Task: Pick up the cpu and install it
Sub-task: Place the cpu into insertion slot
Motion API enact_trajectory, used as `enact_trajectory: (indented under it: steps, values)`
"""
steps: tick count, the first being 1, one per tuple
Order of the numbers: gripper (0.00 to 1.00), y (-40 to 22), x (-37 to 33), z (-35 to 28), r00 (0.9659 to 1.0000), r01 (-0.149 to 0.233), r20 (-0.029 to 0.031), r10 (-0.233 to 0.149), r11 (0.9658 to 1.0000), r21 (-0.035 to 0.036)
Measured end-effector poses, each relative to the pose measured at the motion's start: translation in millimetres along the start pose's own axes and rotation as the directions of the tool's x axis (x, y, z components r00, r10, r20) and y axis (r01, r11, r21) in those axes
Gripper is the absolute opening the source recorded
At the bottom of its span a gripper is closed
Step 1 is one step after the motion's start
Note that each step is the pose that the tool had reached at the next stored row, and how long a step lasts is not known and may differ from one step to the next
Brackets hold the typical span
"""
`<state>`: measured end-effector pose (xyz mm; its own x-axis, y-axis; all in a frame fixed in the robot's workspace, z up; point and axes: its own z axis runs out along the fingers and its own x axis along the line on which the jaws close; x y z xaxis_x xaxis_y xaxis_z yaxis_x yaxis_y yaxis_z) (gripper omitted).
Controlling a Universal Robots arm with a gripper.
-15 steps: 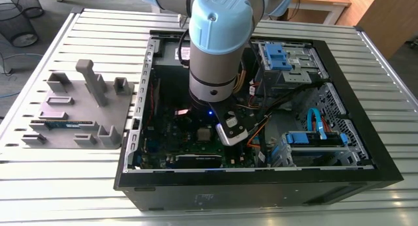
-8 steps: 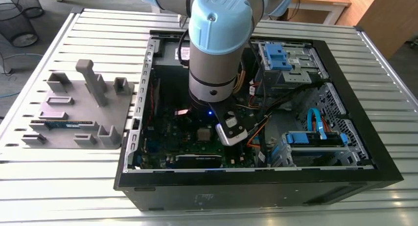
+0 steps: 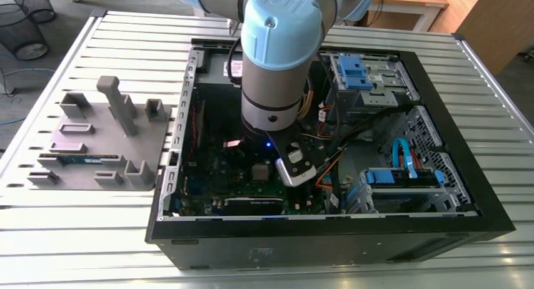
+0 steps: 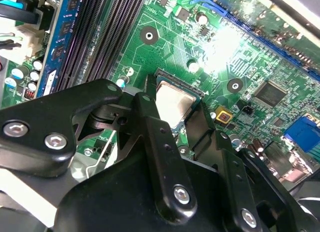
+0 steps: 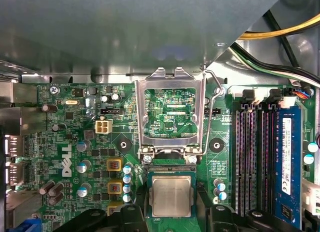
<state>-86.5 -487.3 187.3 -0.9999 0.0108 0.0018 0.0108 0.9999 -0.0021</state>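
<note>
The cpu (image 5: 171,196), a small square chip with a silver-grey top, lies flat at the socket on the green motherboard (image 5: 80,142). In the second wrist view the cpu (image 4: 174,103) sits between two black fingers (image 4: 148,112). My gripper (image 5: 172,214) straddles it with one finger close against each of two opposite sides, shut on the chip. The socket's metal load plate (image 5: 172,82) stands flipped open just beyond the chip. In the exterior view the arm (image 3: 271,70) reaches straight down into the open computer case (image 3: 467,195).
Memory slots (image 5: 250,157) and a blue memory stick (image 5: 286,152) run beside the socket. Yellow and black cables (image 5: 280,32) cross above. A grey fixture plate (image 3: 92,145) with blocks lies on the exterior view's left of the case. Drive bays (image 3: 363,73) with blue parts stand along the case's right side.
</note>
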Motion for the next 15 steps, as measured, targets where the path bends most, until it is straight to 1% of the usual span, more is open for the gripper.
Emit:
enact_trajectory:
  steps: [15]
  values:
    - [0.48, 0.2, -0.1, 0.8, 1.0, 0.0, 0.0008, 0.0, 1.0, -0.001]
